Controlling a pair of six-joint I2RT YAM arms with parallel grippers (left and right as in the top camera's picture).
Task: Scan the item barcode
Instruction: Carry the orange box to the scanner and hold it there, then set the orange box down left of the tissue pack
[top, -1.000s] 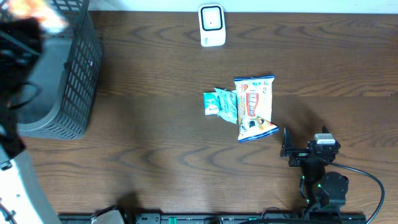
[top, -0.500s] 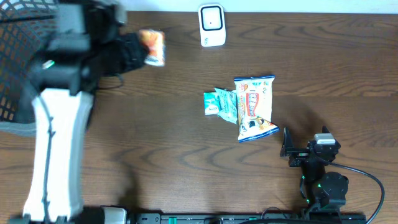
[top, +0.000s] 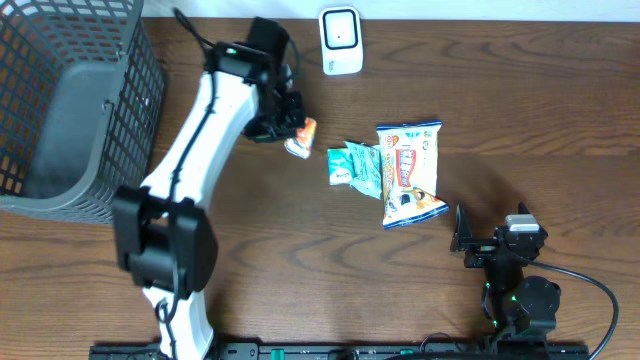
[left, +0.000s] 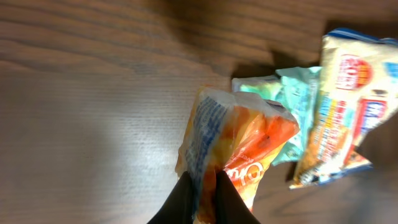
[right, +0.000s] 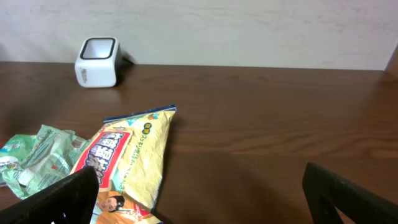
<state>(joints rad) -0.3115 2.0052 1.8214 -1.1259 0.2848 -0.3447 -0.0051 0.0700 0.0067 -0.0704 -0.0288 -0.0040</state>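
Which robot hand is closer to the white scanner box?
Left. The left gripper, holding an orange snack packet, is close by the scanner; the right gripper sits far across the table.

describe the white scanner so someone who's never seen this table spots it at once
Find the grey plastic mesh basket at the far left corner of the dark wooden table, then follow the far edge rightward. The small white boxy scanner stands there alone. Unlike the crinkly yellow snack bag and green packet mid-table, it is rigid, with a dark window.
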